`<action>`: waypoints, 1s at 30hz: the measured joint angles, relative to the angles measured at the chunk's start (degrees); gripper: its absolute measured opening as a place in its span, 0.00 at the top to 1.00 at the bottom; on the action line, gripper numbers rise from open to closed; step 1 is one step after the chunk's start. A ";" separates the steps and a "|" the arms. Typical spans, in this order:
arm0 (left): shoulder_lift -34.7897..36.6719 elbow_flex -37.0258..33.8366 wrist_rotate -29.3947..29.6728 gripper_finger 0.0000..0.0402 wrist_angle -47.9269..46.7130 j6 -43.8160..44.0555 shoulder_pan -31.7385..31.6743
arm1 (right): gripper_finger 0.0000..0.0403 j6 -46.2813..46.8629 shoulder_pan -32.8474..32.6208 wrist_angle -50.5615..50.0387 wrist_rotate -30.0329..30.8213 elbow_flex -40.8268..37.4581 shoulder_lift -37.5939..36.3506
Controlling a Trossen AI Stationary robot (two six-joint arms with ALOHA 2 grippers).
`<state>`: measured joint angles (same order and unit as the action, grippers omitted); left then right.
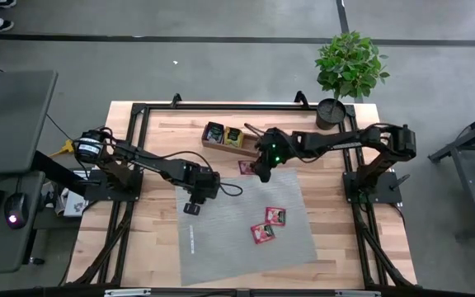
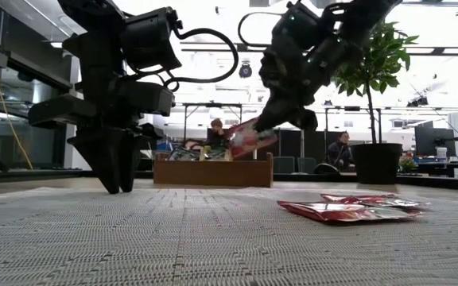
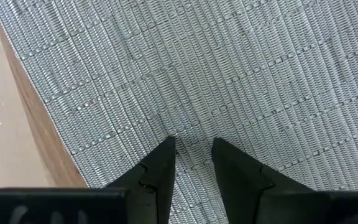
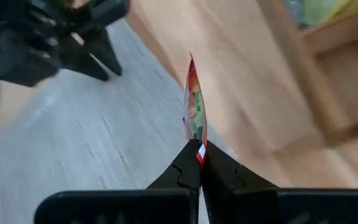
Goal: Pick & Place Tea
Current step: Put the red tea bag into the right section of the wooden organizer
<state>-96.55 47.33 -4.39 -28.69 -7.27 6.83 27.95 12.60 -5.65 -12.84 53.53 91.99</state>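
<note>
The right gripper [image 4: 199, 163] is raised above the mat's [image 1: 246, 239] 12 o'clock edge, just short of the wooden tray [image 1: 221, 145], its fingers pinched on a red-pink sachet [image 4: 194, 106] held edge-up. The left gripper [image 3: 192, 146] is pointed down at the mat's 10 o'clock edge, fingers parted on nothing. Two red-pink sachets [image 1: 269, 224] are seen at the mat's middle; bare mat lies around them.

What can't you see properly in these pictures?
- Print on the held red sachet: right wrist view shows it edge-on, pinched in the right gripper.
- Third compartment of the wooden tray: high view, the right arm covers its right end.
- Labels on the two red sachets on the mat: too small.
- Left gripper: empty, over bare mat.
</note>
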 joint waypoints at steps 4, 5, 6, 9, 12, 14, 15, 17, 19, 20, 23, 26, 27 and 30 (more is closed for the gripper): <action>0.00 -0.01 0.01 0.73 0.00 0.00 -0.01 | 1.00 -6.16 1.15 -11.76 1.41 5.12 -1.01; 0.00 -0.02 0.01 0.73 0.02 -0.12 -0.02 | 1.00 -8.40 1.40 -15.40 1.88 7.29 -1.01; 0.03 -0.02 0.01 0.73 0.04 -0.28 -0.04 | 1.00 -10.78 1.72 -18.58 2.38 9.63 -0.98; 0.34 0.40 0.00 0.73 -0.37 -1.47 -0.04 | 1.00 -17.14 3.00 -27.03 3.52 16.75 -0.67; 0.28 1.21 -0.02 0.73 -0.88 -1.62 -0.04 | 1.00 -22.40 5.19 -34.87 5.11 23.40 -0.07; 0.28 2.03 -0.03 0.73 -1.07 -1.64 -0.04 | 1.00 -25.55 6.89 -39.37 5.77 27.93 0.46; 0.28 2.58 -0.08 0.73 -1.26 -1.69 -0.04 | 1.00 -27.17 7.65 -41.50 5.78 30.31 1.04; 0.22 3.97 -0.99 0.73 -1.81 -2.55 -0.04 | 1.00 -29.88 9.17 -45.83 5.93 34.95 2.26; 0.38 5.67 -2.71 0.73 -1.98 -4.07 0.14 | 1.00 -32.23 10.44 -49.89 5.94 39.64 4.06; 0.73 6.34 -2.80 0.73 -2.58 -4.83 0.20 | 1.00 -33.27 10.95 -51.86 5.97 41.95 5.18; 2.46 8.24 -0.76 0.73 -1.16 -6.24 0.04 | 1.00 -36.27 12.34 -58.18 5.94 48.95 8.32; 6.89 8.27 2.18 0.73 -0.27 -6.73 -0.06 | 1.00 -39.02 13.10 -64.49 6.11 55.37 11.69; 8.11 8.15 3.46 0.73 0.52 -6.86 -0.01 | 1.00 -39.96 13.32 -66.74 6.26 57.50 13.14; 14.06 6.89 7.65 0.73 0.69 -7.98 0.01 | 1.00 -41.83 13.70 -71.77 6.88 62.93 16.96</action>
<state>-82.49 54.22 3.25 -27.99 -15.25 6.83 -13.88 26.30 -77.42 -5.96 116.47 108.95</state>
